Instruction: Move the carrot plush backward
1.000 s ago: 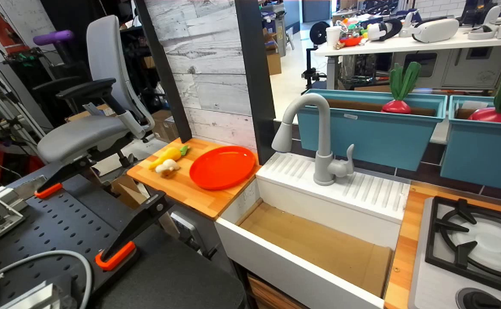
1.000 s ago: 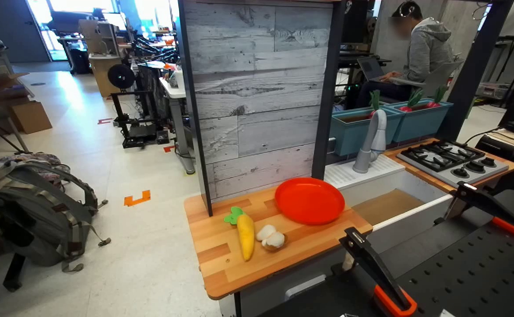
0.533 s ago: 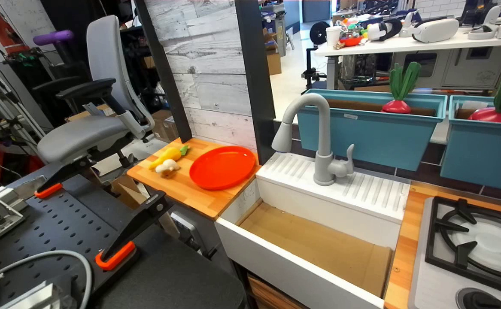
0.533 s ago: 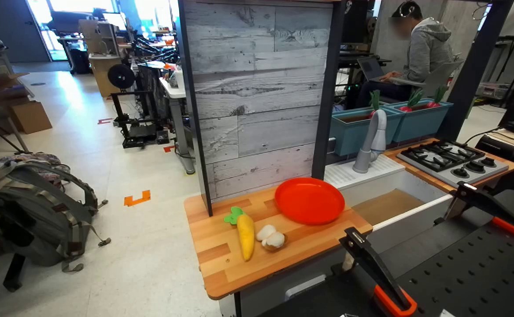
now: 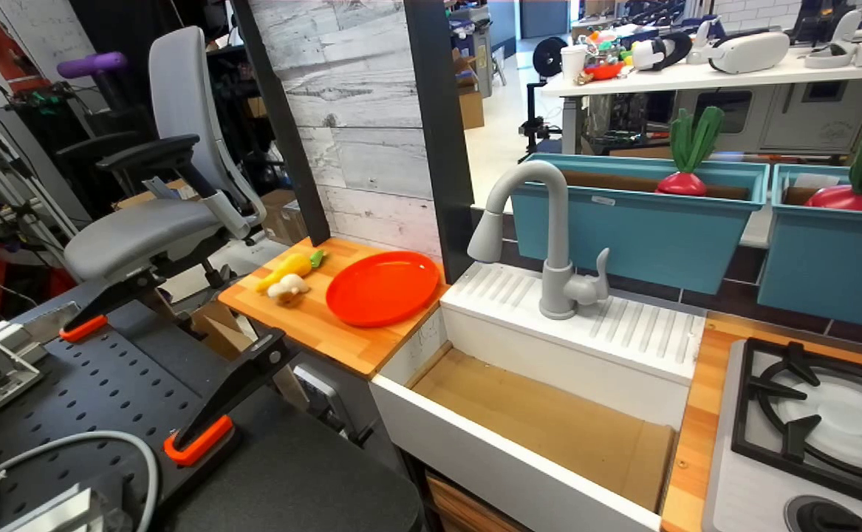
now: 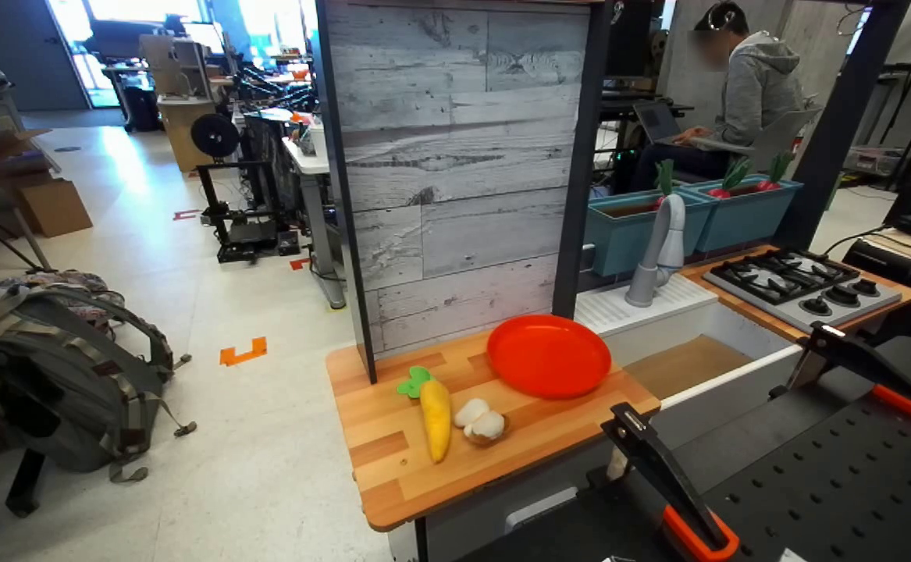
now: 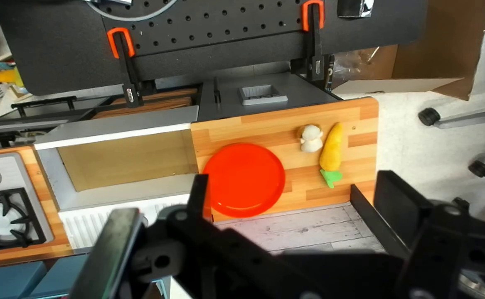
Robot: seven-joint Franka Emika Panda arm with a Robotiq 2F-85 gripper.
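Note:
The carrot plush is a tapered yellow-orange toy with a green tuft. It lies on the wooden counter in both exterior views (image 5: 283, 272) (image 6: 436, 417) and in the wrist view (image 7: 331, 150). In the wrist view its green tuft points toward the grey wood-look panel and its thin tip toward the black pegboard table. My gripper (image 7: 294, 178) shows only in the wrist view. Its fingers are wide apart with nothing between them, and it is high above the counter. The arm and gripper are out of both exterior views.
A small white toy (image 7: 311, 138) lies close beside the carrot plush. A red-orange plate (image 7: 245, 178) lies on the counter (image 6: 393, 484) next to the sink (image 7: 130, 158). The upright panel (image 6: 463, 172) with dark posts stands along the counter. A grey faucet (image 5: 555, 222) rises behind the sink.

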